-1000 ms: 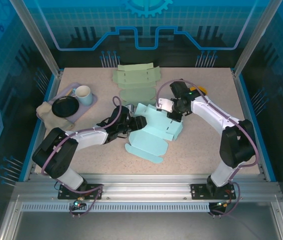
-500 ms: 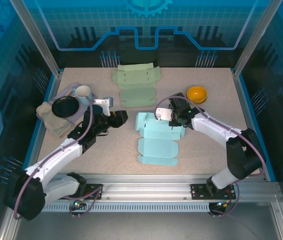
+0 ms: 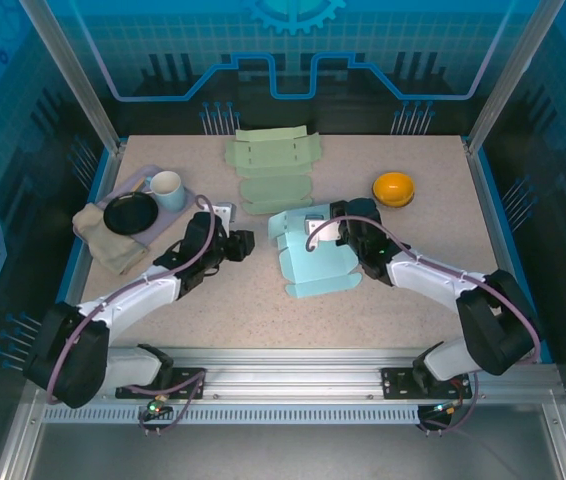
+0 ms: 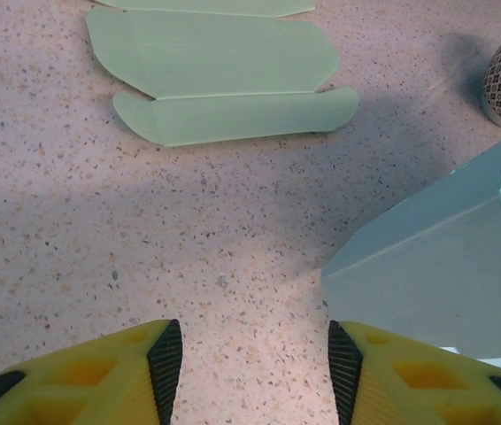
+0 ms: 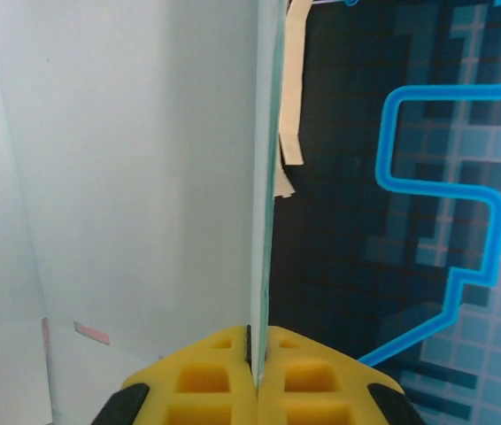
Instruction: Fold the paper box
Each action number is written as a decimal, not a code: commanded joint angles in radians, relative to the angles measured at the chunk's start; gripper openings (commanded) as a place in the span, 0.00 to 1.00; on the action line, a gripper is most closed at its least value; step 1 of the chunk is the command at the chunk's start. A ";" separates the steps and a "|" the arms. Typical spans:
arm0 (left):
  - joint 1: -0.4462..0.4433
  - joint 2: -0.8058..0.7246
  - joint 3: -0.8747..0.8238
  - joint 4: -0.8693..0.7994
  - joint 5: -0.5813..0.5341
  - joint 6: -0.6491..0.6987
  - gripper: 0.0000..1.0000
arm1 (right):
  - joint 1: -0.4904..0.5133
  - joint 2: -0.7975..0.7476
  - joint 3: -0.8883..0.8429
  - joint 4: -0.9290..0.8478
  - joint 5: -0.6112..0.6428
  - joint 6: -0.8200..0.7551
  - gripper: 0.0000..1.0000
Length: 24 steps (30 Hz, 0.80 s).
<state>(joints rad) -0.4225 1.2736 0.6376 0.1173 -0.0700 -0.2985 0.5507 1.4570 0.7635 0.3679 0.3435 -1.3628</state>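
Right wrist view shows the right tool (image 5: pixel 255 376) pinched shut on a thin upright panel of the pale blue paper box (image 5: pixel 127 177), near the middle of the surface (image 3: pixel 243 300). The left tool (image 4: pixel 246 363) stands half open and empty just beside the box. It should probably push the near flap slowly along its crease, with the right grip firm.

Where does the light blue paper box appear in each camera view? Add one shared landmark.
Top external: light blue paper box near the centre of the picture.
Left wrist: box at the right edge.
Right wrist: box on the left, its edge pinched in the right gripper.
Landmark: green flat blank, seen in top external and left wrist.
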 commanded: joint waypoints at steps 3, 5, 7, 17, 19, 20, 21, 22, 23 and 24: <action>-0.047 0.065 0.003 0.067 -0.047 0.094 0.47 | 0.038 0.062 -0.053 0.184 0.052 -0.051 0.00; -0.076 0.093 0.004 0.074 -0.061 0.111 0.47 | 0.042 0.075 -0.069 0.201 0.057 -0.025 0.00; -0.089 0.116 0.002 0.087 -0.063 0.115 0.47 | 0.044 0.087 -0.095 0.239 0.058 -0.019 0.00; -0.091 0.194 0.036 0.127 -0.018 0.140 0.46 | 0.051 0.134 -0.141 0.289 0.068 -0.021 0.00; -0.090 0.210 0.052 0.128 0.006 0.150 0.46 | 0.050 0.139 -0.141 0.292 0.069 -0.024 0.00; -0.092 0.221 0.060 0.133 0.023 0.151 0.46 | 0.050 0.139 -0.142 0.292 0.069 -0.026 0.00; -0.093 0.229 0.063 0.139 0.035 0.150 0.46 | 0.049 0.141 -0.142 0.292 0.069 -0.028 0.00; -0.094 0.236 0.066 0.151 0.045 0.144 0.46 | 0.049 0.143 -0.142 0.290 0.069 -0.031 0.00; -0.096 0.243 0.069 0.161 0.055 0.137 0.46 | 0.050 0.147 -0.145 0.290 0.071 -0.036 0.00; -0.099 0.249 0.072 0.169 0.062 0.130 0.46 | 0.051 0.150 -0.147 0.293 0.071 -0.040 0.00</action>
<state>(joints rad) -0.5129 1.5059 0.6781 0.2321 -0.0608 -0.1772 0.5846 1.5810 0.6353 0.6350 0.4103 -1.3891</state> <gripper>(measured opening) 0.463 0.044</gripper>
